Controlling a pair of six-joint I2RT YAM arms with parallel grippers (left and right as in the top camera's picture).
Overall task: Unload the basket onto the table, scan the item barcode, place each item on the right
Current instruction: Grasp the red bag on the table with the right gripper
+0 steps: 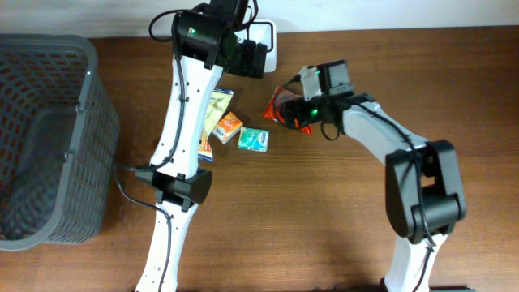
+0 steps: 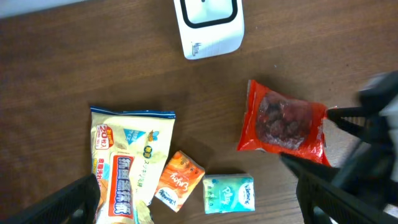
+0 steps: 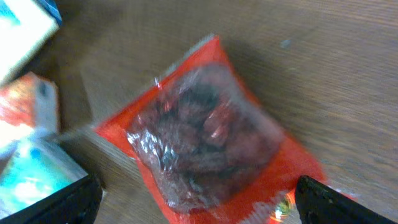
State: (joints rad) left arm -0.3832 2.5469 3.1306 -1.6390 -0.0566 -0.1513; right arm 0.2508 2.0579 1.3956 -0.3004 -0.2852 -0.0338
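Observation:
A red bag of dark dried fruit lies flat on the wooden table, right of the other packets. My right gripper hovers low over it, open. In the right wrist view the red bag fills the gap between the two wide-apart fingers of the right gripper, and neither touches it. My left gripper is open and empty, held high beside the white scanner. From the left wrist view the left gripper looks down on the scanner and the red bag.
A cream snack bag, an orange packet and a teal tissue pack lie together left of the red bag. A grey plastic basket stands at the table's left edge. My left arm stretches across the middle of the table.

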